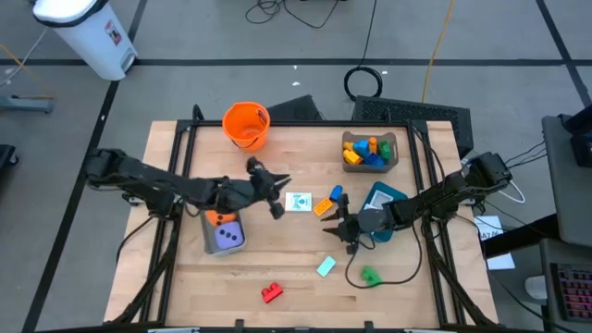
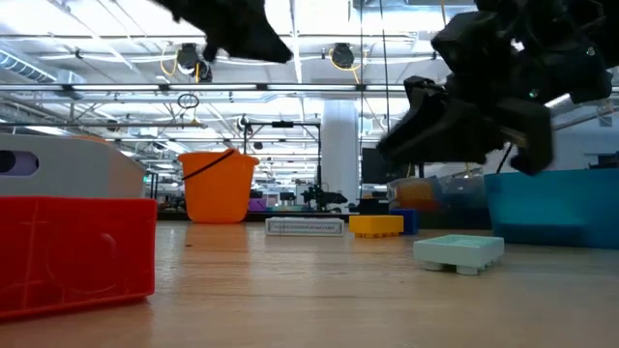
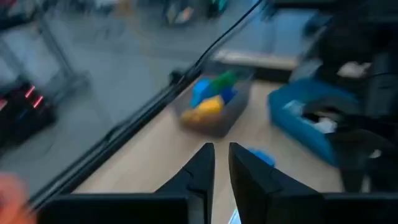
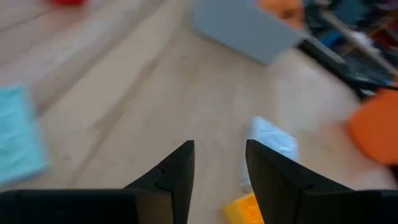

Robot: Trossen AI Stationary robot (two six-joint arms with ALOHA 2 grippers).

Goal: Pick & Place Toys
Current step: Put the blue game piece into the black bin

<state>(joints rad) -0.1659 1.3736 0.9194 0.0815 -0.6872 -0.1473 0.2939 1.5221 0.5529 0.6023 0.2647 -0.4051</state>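
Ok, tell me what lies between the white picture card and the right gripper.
In the high view, a yellow-orange block lies on the table between the white picture card and the right gripper.

My two arms are dark, nearly black, built of slim tubular links joined by chunky rounded joints, and my left claw and right claw each end in two flat, angular black fingers with stepped, tapering inner edges.
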